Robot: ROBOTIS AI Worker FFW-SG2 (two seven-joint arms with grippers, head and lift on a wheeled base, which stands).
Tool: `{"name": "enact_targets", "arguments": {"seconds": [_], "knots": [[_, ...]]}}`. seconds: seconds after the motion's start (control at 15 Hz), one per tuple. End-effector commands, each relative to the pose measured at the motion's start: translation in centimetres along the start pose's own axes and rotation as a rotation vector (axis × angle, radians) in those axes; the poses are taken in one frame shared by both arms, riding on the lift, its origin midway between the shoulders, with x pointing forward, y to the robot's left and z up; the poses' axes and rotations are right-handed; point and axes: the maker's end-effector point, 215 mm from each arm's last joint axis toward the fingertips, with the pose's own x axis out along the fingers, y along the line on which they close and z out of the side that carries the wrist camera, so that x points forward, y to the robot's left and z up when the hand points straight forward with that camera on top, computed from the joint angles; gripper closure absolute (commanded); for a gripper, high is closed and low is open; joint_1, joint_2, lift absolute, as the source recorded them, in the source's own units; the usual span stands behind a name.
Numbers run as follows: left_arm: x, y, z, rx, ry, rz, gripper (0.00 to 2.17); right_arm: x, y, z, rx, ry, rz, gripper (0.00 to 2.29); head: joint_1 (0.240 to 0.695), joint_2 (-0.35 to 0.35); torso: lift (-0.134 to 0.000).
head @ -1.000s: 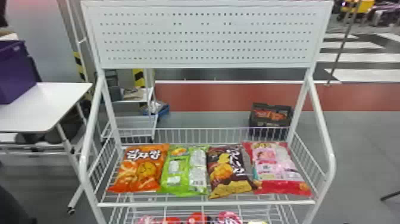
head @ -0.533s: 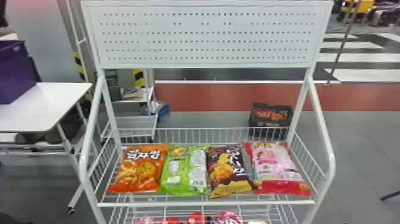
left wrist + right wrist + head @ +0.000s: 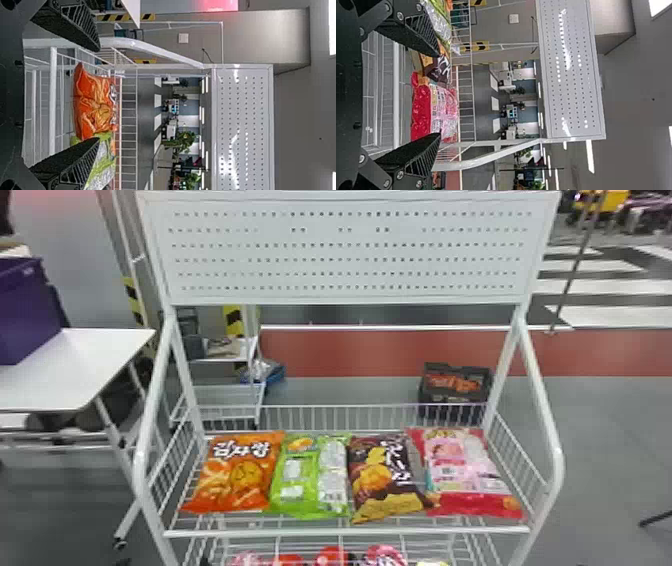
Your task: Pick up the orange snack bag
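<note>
Orange snack bag [image 3: 245, 470]: lower left-centre of the head view, first from the left in a row of four on the upper wire shelf [image 3: 345, 532]. Lying flat, printed side up, white lettering toward the rear wire wall. Its right side meets the green bag [image 3: 295, 480].

Rest of the row, going right: brown-and-yellow bag [image 3: 375, 480] just right of bottom centre, then the red-and-pink bag [image 3: 460, 465] at lower right.

Left gripper [image 3: 97, 94]: open, fingers wide apart, empty. In its wrist view the orange bag shows beyond the fingertips, in the gap, with part of the green one past it.

Right gripper [image 3: 439, 94]: also open and empty, fingers well apart. Its wrist view has the red-and-pink bag beyond the gap, brown-and-yellow next to it.

Around it, head view: white perforated panel [image 3: 345, 250] across the top of the rack. Red and pink packs [image 3: 332, 556] on the tier below, bottom edge of the frame. White table [image 3: 60, 375] at left with a purple bin [image 3: 25, 305] on it. Dark crate [image 3: 452, 390] with orange stuff inside, on the floor behind the rack, right of centre.
</note>
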Motion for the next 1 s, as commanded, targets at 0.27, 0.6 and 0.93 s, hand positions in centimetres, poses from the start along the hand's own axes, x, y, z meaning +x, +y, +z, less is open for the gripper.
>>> {"name": "enact_targets", "arguments": {"seconds": [0.27,0.6,0.93], "knots": [[6.5,-6.5,-1.0,0.037,0.026,-0.094,0.09,-0.1,0.0,0.2,-0.005,-0.009,-0.003,0.19,0.499,0.000,0.000],[12.0,-8.8,-2.6,0.104,0.070,-0.112,0.09,-0.2,0.0,0.0,-0.011,-0.008,-0.007,0.19,0.499,0.000,0.000],[17.4,-7.4,-5.5,0.115,0.154,-0.067,0.09,-0.4,0.0,0.3,-0.009,-0.023,-0.013,0.19,0.499,0.000,0.000]]}}
